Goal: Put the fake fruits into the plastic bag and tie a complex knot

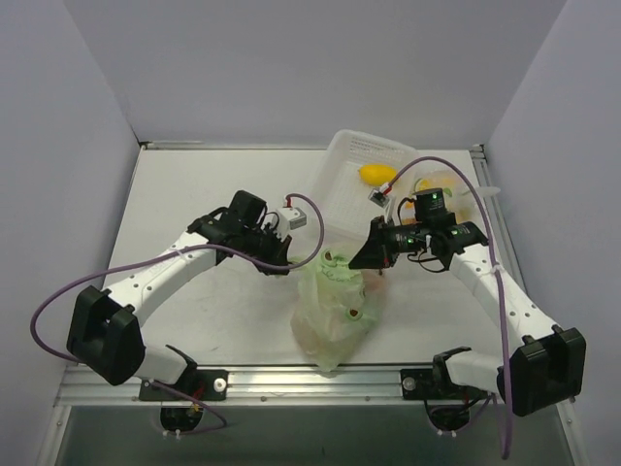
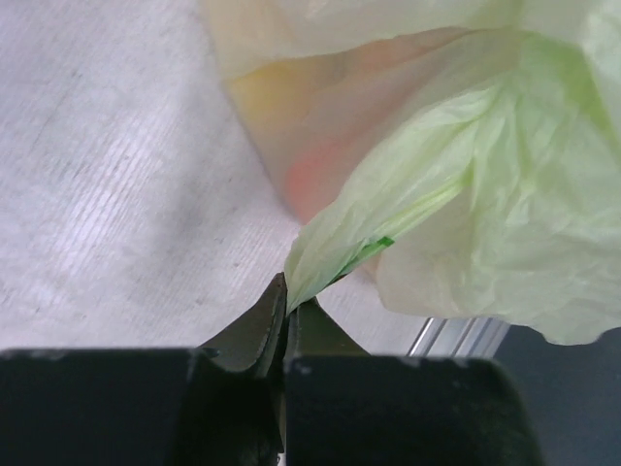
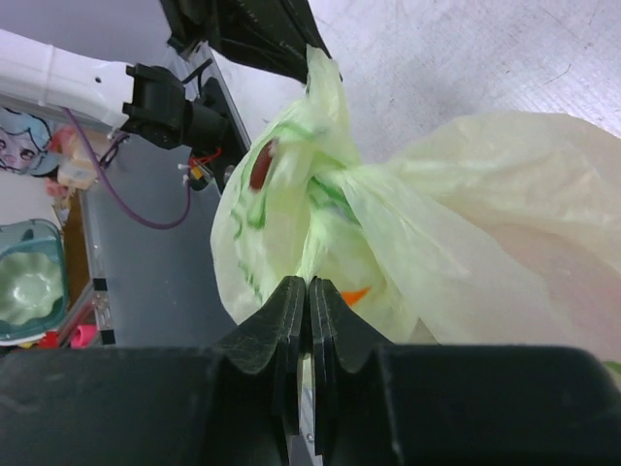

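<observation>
Sagging bag — fruits inside, lemon in basket

Pale green plastic bag on worktop, flanked at top by left pincer and right pincer; lemon in white basket.

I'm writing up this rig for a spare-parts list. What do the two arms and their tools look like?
The left arm and right arm have white links with chunky black joints; a purple cable loops along each. The left tool and right tool each have two dark tapered fingers.
</observation>
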You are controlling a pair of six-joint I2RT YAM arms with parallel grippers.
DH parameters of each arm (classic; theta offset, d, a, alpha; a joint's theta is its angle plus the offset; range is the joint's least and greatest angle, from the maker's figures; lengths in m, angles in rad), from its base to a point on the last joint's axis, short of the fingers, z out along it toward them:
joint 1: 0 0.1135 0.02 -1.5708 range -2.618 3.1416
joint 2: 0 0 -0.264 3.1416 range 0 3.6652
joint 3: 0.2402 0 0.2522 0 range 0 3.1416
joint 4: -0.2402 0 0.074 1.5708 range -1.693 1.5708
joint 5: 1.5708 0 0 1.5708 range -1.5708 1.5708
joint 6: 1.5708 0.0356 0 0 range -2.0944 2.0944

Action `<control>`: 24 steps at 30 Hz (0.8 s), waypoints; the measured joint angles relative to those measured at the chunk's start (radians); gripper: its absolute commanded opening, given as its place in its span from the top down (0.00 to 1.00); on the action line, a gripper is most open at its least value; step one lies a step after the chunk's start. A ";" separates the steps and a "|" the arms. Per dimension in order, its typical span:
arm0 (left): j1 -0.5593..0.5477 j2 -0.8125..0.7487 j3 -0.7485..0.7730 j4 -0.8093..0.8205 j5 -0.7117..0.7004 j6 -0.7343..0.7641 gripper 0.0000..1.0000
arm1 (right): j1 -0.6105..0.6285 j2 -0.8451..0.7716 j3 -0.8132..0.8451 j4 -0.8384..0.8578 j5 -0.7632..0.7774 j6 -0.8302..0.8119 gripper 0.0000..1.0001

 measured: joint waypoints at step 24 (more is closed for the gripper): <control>0.322 -0.135 -0.067 -0.037 -0.026 0.198 1.00 | -0.155 0.002 -0.044 -0.045 -0.032 -0.237 1.00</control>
